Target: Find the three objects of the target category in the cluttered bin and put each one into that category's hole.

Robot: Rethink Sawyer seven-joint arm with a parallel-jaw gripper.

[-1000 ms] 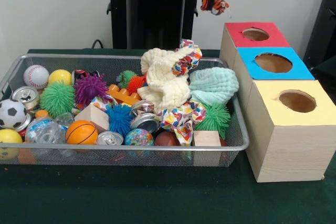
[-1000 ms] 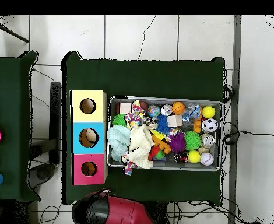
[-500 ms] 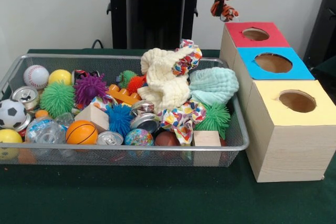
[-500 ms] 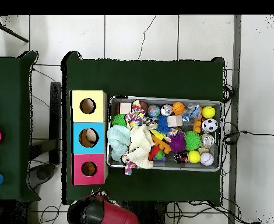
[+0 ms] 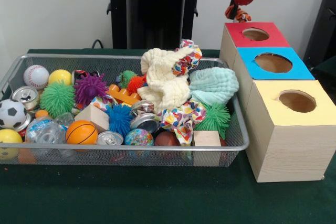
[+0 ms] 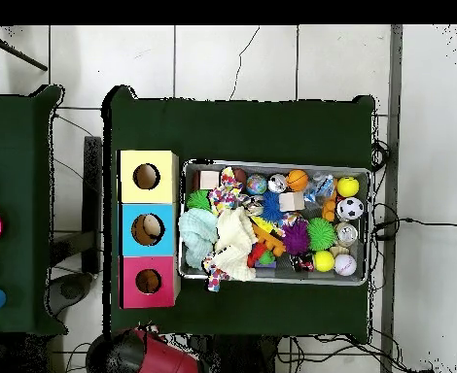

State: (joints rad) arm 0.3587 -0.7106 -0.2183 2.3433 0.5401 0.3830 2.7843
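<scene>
Claw [image 5: 239, 8] clutching striped toy [image 5: 237, 14] above red box [image 5: 252, 36]

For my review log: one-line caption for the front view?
Gripper carries an orange striped toy toward the red box beside the cluttered bin.

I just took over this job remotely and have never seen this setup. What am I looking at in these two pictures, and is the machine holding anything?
The machine is a single red and black robot arm. One picture looks across the table at the robot; the other looks straight down from above. In the front view its gripper hangs at the top, just behind the red-topped box, and grips a small orange and black striped toy. On the green table stands a wire mesh bin crammed with balls, spiky rubber toys, cans, wooden blocks and cloths. Beside it three boxes stand in a row, each with a round hole: red, then the blue-topped box, then the yellow-topped box. From above, only the arm's red body shows, at the bottom.
</scene>
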